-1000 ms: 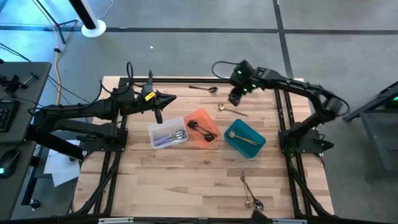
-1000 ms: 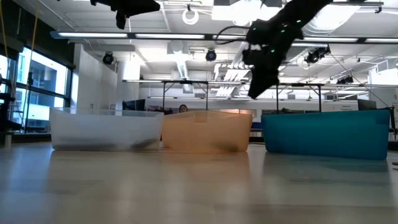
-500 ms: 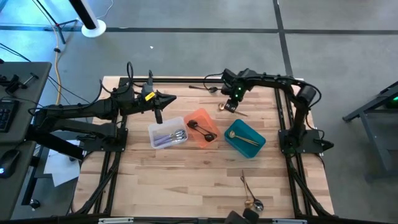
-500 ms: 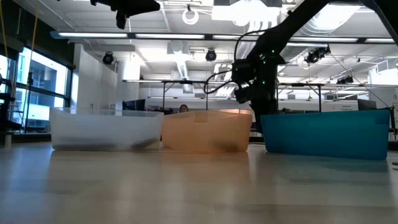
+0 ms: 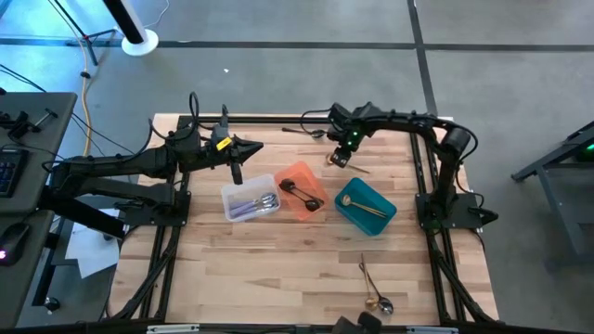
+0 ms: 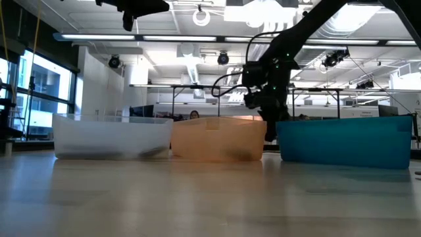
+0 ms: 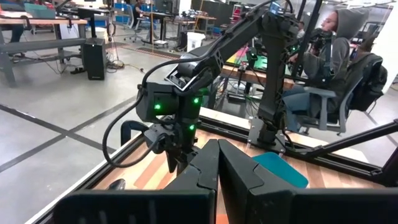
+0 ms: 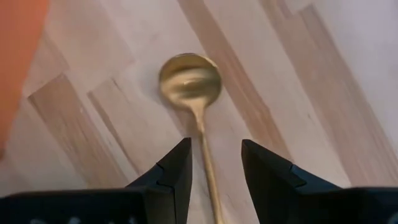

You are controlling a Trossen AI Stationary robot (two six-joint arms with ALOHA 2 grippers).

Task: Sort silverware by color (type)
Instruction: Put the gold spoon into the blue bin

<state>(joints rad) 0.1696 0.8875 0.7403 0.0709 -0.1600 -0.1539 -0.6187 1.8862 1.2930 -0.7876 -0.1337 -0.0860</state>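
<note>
Here the right end effector (image 5: 340, 159) hangs low over a gold spoon (image 8: 193, 87) lying on the surface near its far edge, toward the far right corner; its fingers (image 8: 171, 171) stand partly open, one on each side of the thin handle, holding nothing. The step in hand looks like the pick-up of this spoon. The next move likely calls for coming straight down, pinching the handle flat against the wood, then carrying it to the teal bin (image 5: 351, 215), where another gold piece (image 5: 364, 206) already lies. A thin handle on a flat board may slip, so the squeeze should land squarely. The orange bin (image 5: 299, 174) with its black pieces (image 5: 302, 194) sits just beside the spoon and could be clipped on the way. A dark spoon (image 5: 304, 133) rests close to the far edge, and two more pieces (image 5: 372, 289) lie near the near edge. The clear bin (image 5: 234, 197) holds silver pieces (image 5: 252, 204). The left end effector (image 5: 237, 173) waits shut and empty above the clear bin.
</note>
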